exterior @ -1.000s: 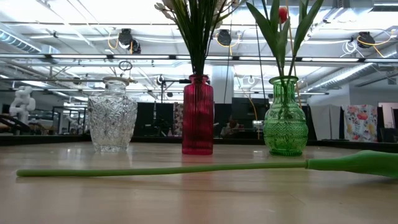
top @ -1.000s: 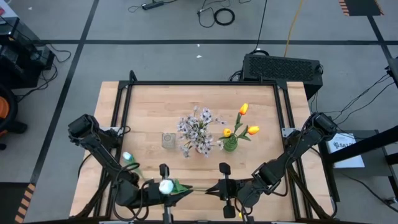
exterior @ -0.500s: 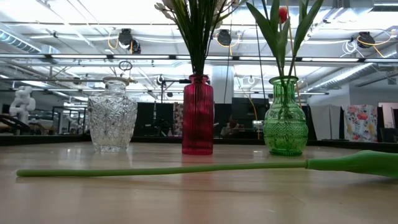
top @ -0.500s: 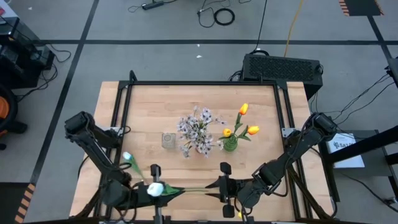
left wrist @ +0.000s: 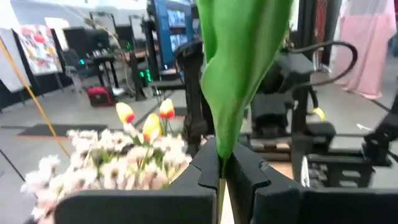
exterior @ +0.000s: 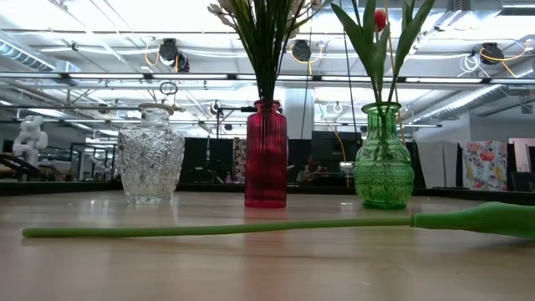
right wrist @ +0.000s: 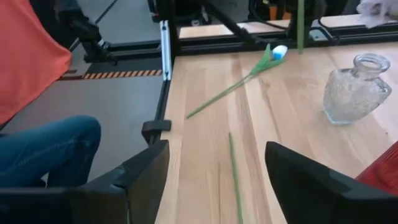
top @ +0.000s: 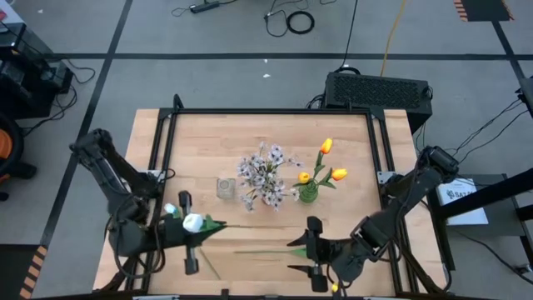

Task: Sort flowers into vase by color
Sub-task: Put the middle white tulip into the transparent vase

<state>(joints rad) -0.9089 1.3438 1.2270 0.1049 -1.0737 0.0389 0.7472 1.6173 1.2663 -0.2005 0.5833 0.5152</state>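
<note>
We see the left gripper [top: 185,234] at about eight o'clock on the table [top: 350,142]. Its fingers [left wrist: 205,168] are pinched tight on the green stem of a white tulip [top: 194,222], held up off the wood. The right gripper [top: 310,248] waits at about five o'clock with its fingers [right wrist: 146,171] spread wide and nothing in them. Another white tulip [right wrist: 278,51] lies flat at eight o'clock. In the middle stand a clear vase [exterior: 150,155], a red vase [exterior: 266,155] with pink-white blossoms [top: 265,173], and a green vase [exterior: 384,159] with orange tulips [top: 326,147].
</note>
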